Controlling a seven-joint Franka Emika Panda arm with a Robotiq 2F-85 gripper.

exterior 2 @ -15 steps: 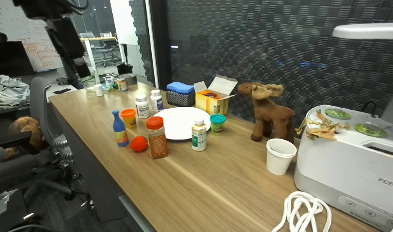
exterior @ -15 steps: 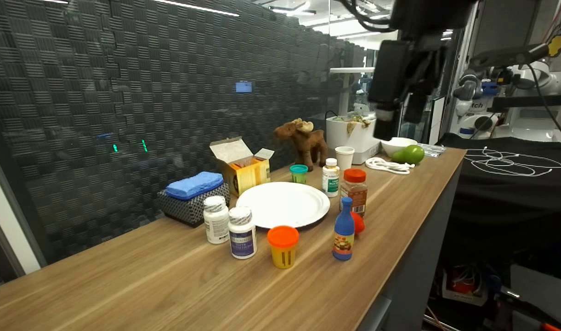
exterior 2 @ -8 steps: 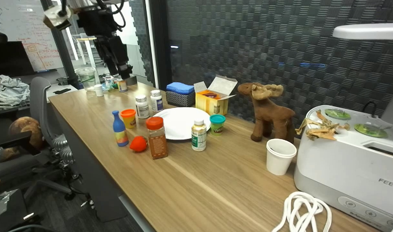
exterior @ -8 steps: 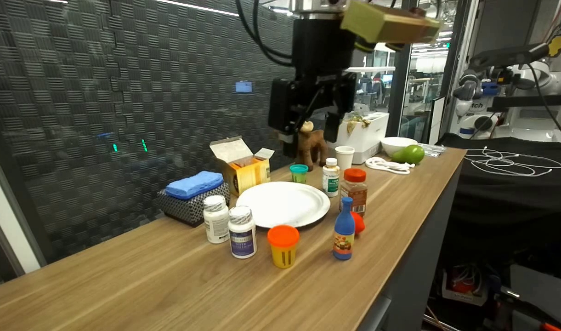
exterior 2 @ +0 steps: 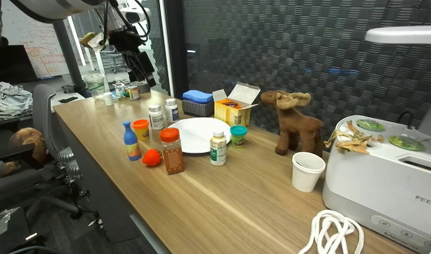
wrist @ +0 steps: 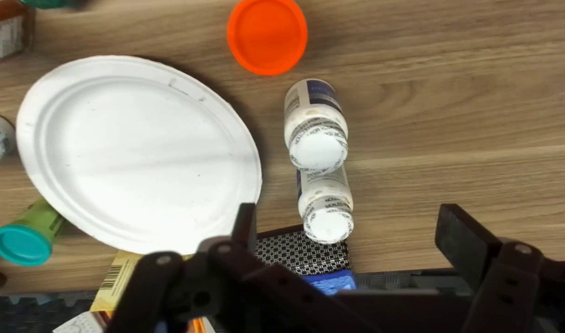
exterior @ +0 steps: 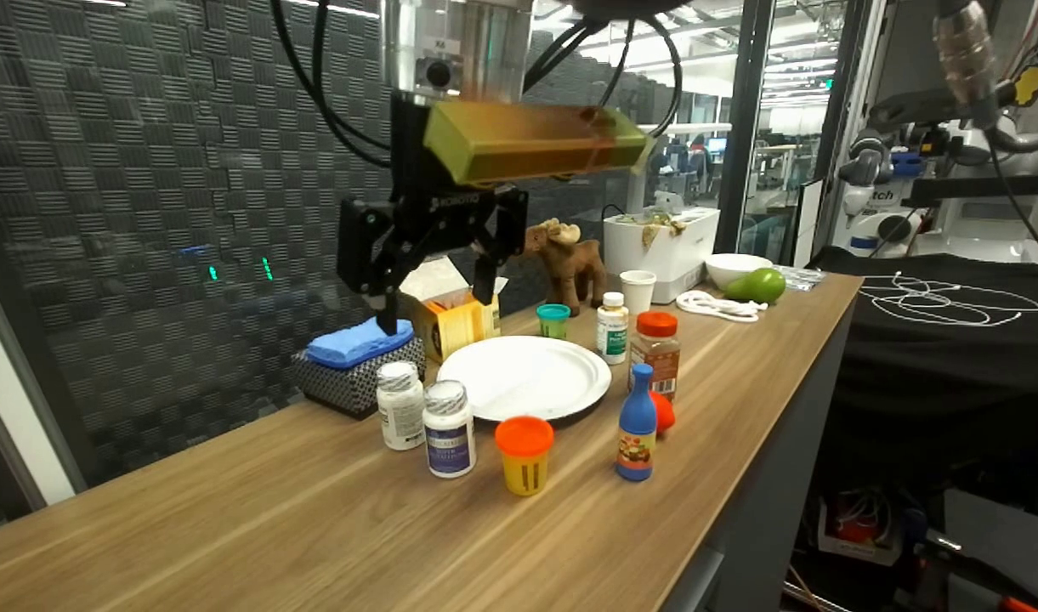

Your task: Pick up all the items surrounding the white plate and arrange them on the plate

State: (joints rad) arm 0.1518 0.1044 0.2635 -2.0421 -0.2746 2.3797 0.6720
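- Lying flat on the wooden counter (exterior: 229,527), the white plate (exterior: 527,374) is ringed by your pieces, all of them on the wood.
- Just beside its rim you have two white bottles (exterior: 449,438), upright and close together, and near them the orange-lidded tub (exterior: 524,459).
- Farther from the plate, toward the counter's edge, you find the blue bottle (exterior: 636,429) upright; the red piece (exterior 2: 151,158) lies between it and the red-capped jar (exterior 2: 172,151).
- The green-labelled bottle (exterior 2: 218,149) and the teal-lidded tub (exterior 2: 238,137) stand near each other, both close to the plate's rim.
- Your gripper (exterior: 436,302) hangs above the counter, its jaws spread wide; in the wrist view both white bottles show between the fingers (wrist: 465,240).
- On the wall side of the plate you have the grey box (exterior: 365,388) topped by the blue cloth (exterior: 357,342), then the yellow cardboard box (exterior: 461,330) with its flaps raised.
- Further along come the plush moose (exterior 2: 296,121), the paper cup (exterior 2: 306,176), the white appliance (exterior 2: 370,187) with dry leaves (exterior 2: 356,143) on top, and the white cord (exterior: 727,308).
- In an exterior view you also see green fruit (exterior: 767,286) in front of the white bowl (exterior: 735,269).
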